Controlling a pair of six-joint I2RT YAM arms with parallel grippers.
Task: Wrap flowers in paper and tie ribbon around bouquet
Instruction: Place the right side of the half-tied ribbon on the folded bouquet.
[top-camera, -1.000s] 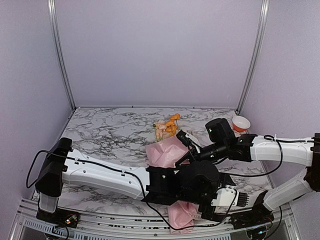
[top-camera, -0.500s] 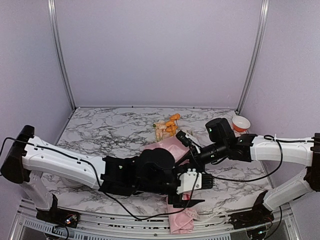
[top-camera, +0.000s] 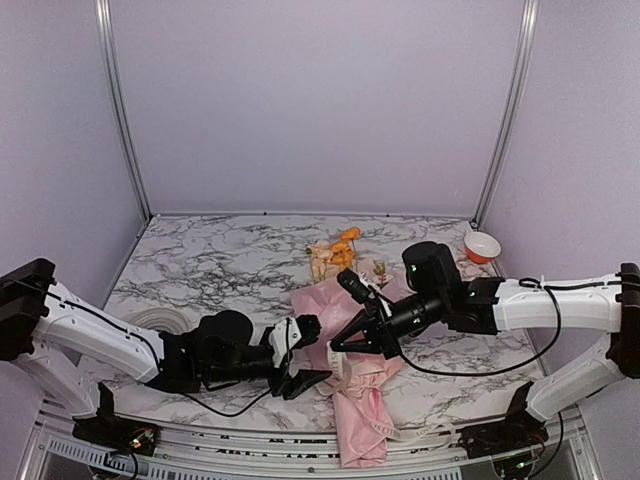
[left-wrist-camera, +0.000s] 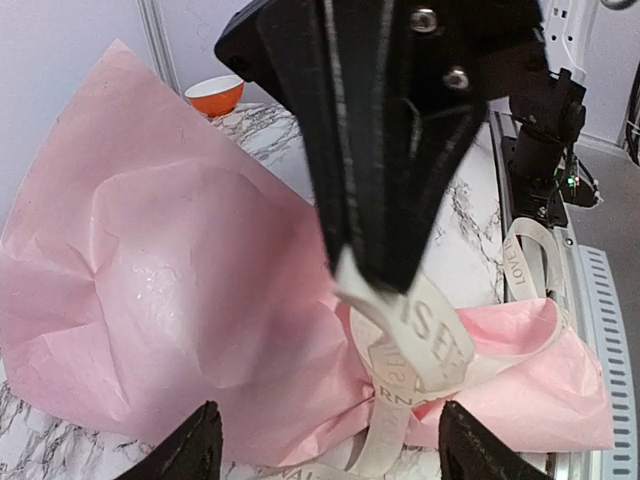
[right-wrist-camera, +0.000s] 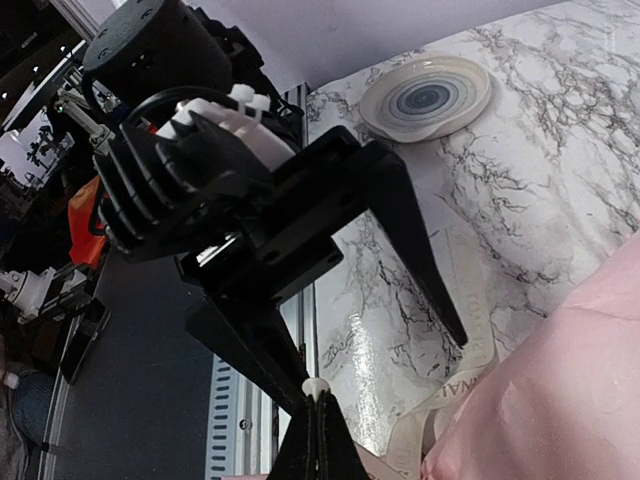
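A: How should this ribbon pickup go?
B: I'd slide the left gripper (left-wrist-camera: 330, 442) forward until the ribbon (left-wrist-camera: 418, 335) sits between its jaws, just under the right gripper (left-wrist-camera: 375, 272). Then pinch without dragging the bouquet (top-camera: 355, 405) lying on the tabletop (top-camera: 220, 262).
A: And the jaws?
B: Left: wide apart, empty, ribbon ahead at 12 o'clock. Right: clamped on the raised ribbon. Beyond, the flowers (top-camera: 338, 252) poke out.

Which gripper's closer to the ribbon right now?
Right. The right gripper is shut on the ribbon, pinching it above the paper. The left gripper is open just beside it, fingers just short of the hanging strand, not gripping.
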